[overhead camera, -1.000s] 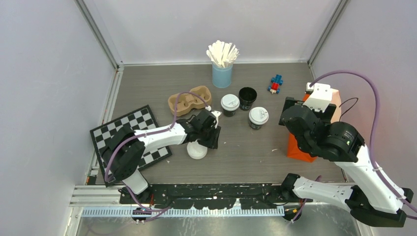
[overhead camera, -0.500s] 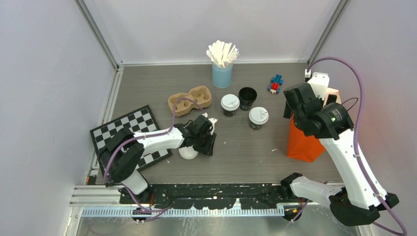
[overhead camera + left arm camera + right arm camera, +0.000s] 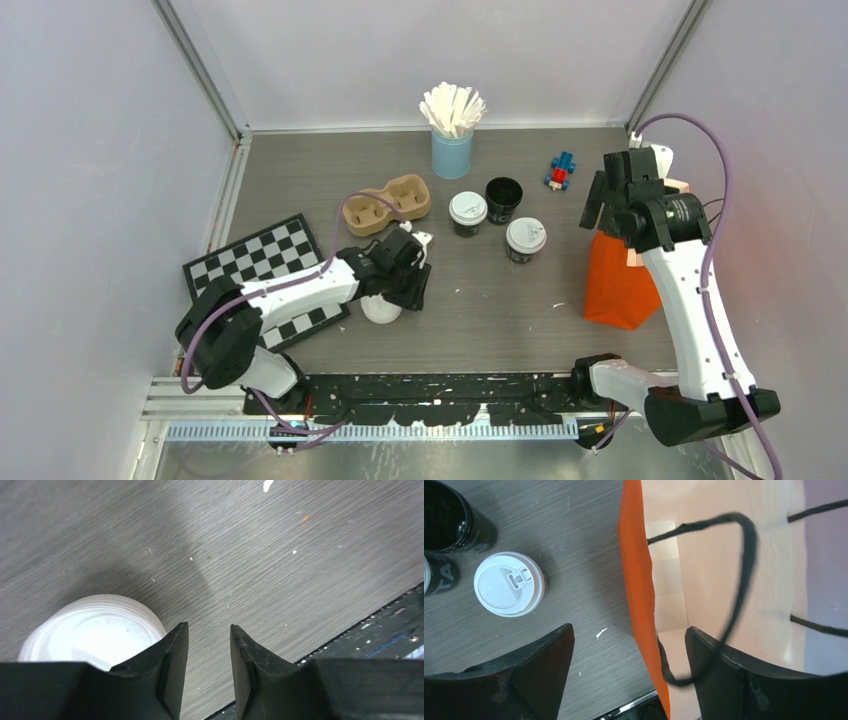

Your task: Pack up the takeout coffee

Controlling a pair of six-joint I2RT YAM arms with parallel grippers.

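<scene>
Top view: mid-worktop, a lidded small black paper cup, a second lidded black cup and an unlidded black cup are standing upright, long axes vertical.

Left wrist view only: the left gripper is seen narrowly parted and empty, with a loose round white plastic lid beside it.

Right wrist view only: the right gripper is seen spread wide, astride the wall of the orange paper bag.
</scene>
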